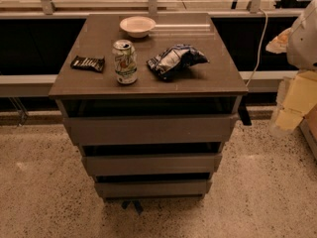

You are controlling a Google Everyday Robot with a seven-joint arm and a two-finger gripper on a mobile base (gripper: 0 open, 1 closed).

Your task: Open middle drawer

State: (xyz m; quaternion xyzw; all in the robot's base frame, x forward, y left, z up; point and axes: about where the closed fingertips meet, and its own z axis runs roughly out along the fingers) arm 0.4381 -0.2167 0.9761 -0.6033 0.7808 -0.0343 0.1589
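The grey-brown cabinet (pixel 148 83) has three flat, handle-less drawer fronts stacked one above the other. The middle drawer (pixel 151 163) is the mid-sized front, with a dark gap above it. The widest front (pixel 148 129) is above it and the narrowest front (pixel 152 187) is below. My gripper (pixel 286 114) shows as pale yellow and white parts at the right edge of the camera view. It is to the right of the cabinet, higher than the top front, and touches no drawer.
On the cabinet top stand a white bowl (pixel 137 26), a soda can (pixel 125 61), a crumpled blue chip bag (pixel 174 61) and a dark snack bar (pixel 87 63). A dark piece (pixel 244 115) hangs at the cabinet's right side. The speckled floor (pixel 39 197) surrounds the cabinet.
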